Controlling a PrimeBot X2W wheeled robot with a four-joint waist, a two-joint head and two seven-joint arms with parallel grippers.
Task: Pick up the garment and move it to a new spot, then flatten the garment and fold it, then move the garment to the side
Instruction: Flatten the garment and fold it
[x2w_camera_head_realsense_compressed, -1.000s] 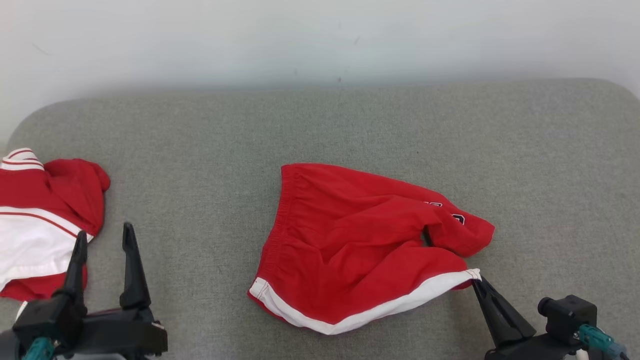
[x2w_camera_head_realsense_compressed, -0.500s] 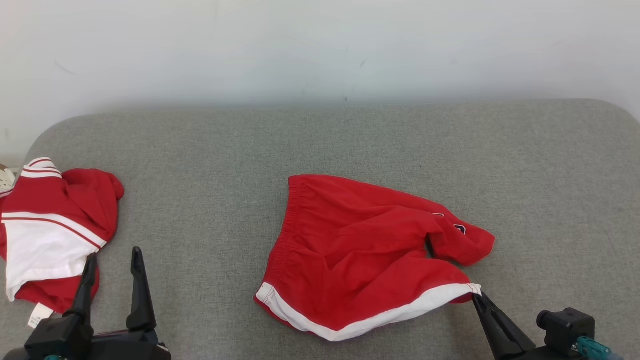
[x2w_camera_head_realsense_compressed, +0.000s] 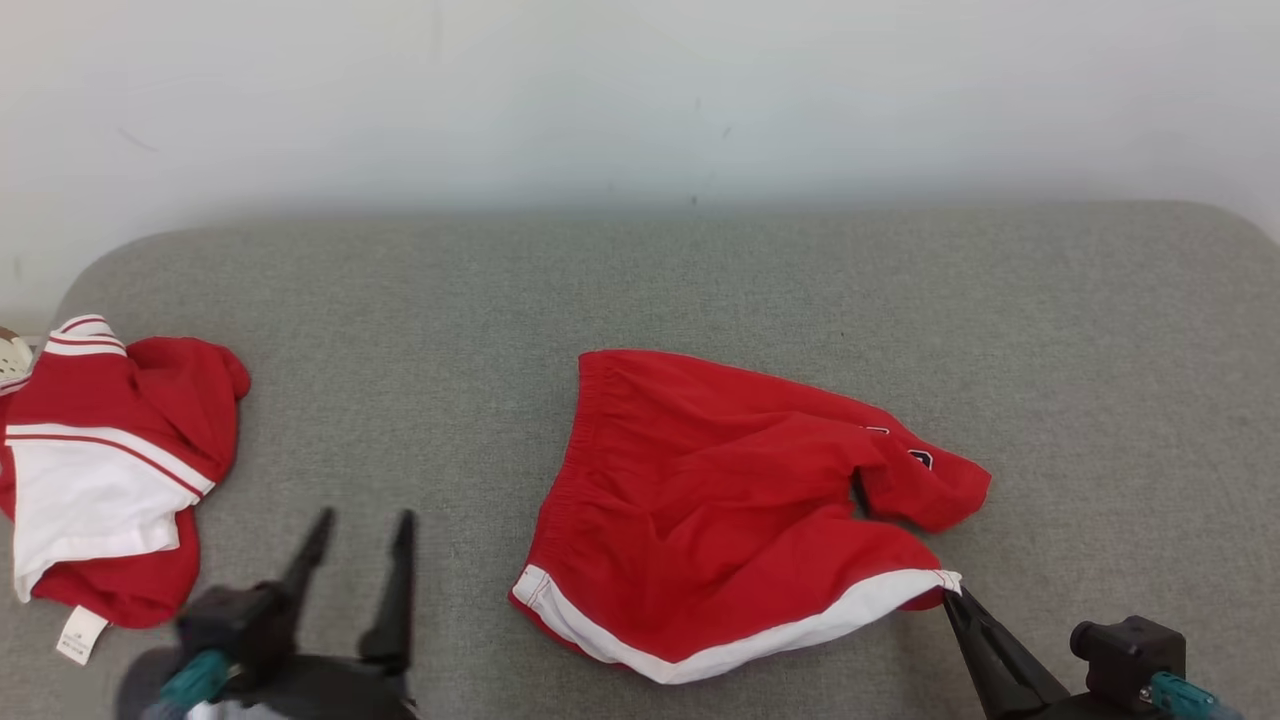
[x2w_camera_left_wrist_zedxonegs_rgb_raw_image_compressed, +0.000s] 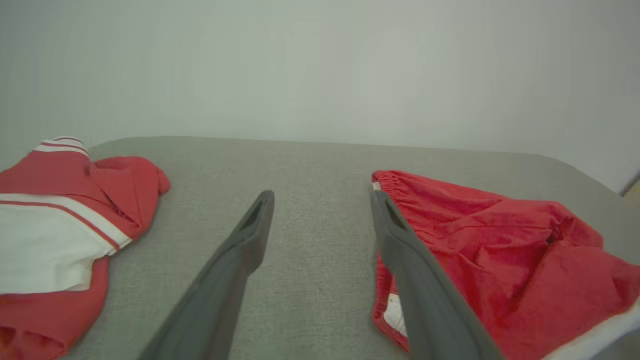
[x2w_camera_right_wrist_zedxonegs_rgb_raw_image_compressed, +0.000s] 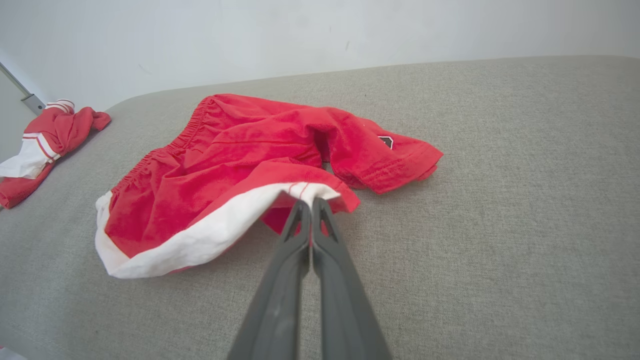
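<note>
At the near right, the right gripper (x2w_camera_head_realsense_compressed: 948, 592) is pinching the white-trimmed hem corner of the red shorts (x2w_camera_head_realsense_compressed: 720, 500), its 2 fingers pressed together on the cloth. At the near left, the left gripper (x2w_camera_head_realsense_compressed: 362, 515) is holding nothing, its 2 fingers spread wide. The shorts are lying crumpled in the middle of the grey cushion (x2w_camera_head_realsense_compressed: 400, 330), waistband facing left. At the cushion's left edge a red-and-white garment (x2w_camera_head_realsense_compressed: 110, 470) is lying bunched. A white wall (x2w_camera_head_realsense_compressed: 640, 90) is standing behind.
</note>
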